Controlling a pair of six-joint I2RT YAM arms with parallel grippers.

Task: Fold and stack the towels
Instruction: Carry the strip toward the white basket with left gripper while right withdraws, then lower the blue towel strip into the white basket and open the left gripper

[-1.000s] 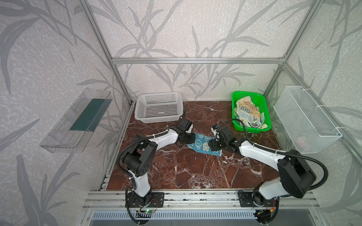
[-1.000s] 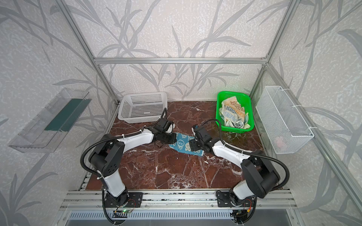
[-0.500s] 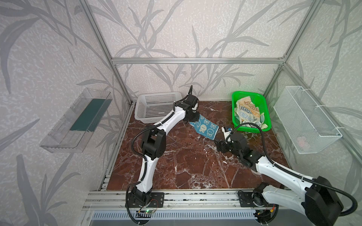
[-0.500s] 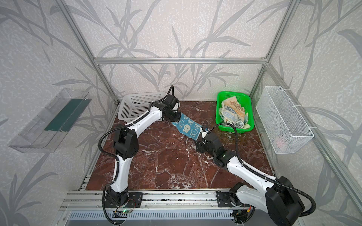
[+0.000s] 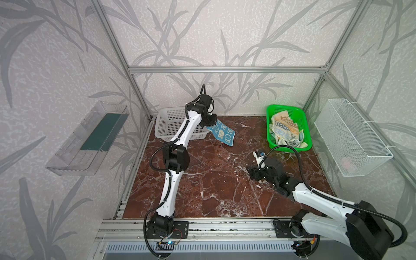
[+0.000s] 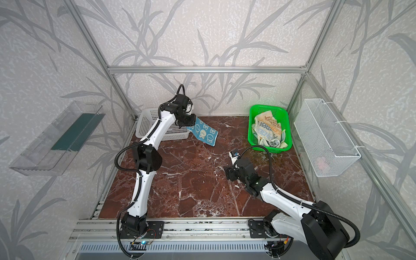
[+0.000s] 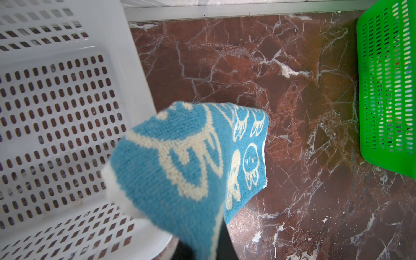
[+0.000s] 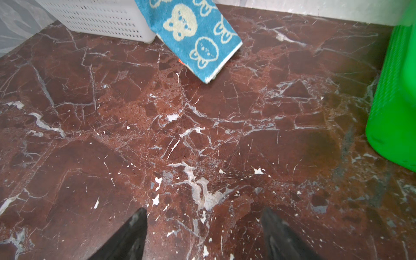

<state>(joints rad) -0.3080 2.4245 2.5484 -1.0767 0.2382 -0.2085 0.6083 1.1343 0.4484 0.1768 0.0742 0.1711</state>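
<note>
Towel in play: blue rabbit-face towel (image 5: 221,133) hung folded just beside the white basket (image 5: 167,129), lower edge close to the counter (image 5: 213,180).
Left pincer (image 5: 212,122): clamped shut on the towel's upper corner.
Right pincer (image 8: 202,222): spread wide, empty, well apart from the basket.
Remaining towels (image 5: 284,129): crumpled in a green tray (image 5: 284,106), well apart from the basket.
Risk: single-corner grip could let the fold drop open, or cloth snag the basket's rim.

white basket (image 5: 167,121), green basket (image 5: 269,126), marble tabletop (image 5: 213,184)
</note>
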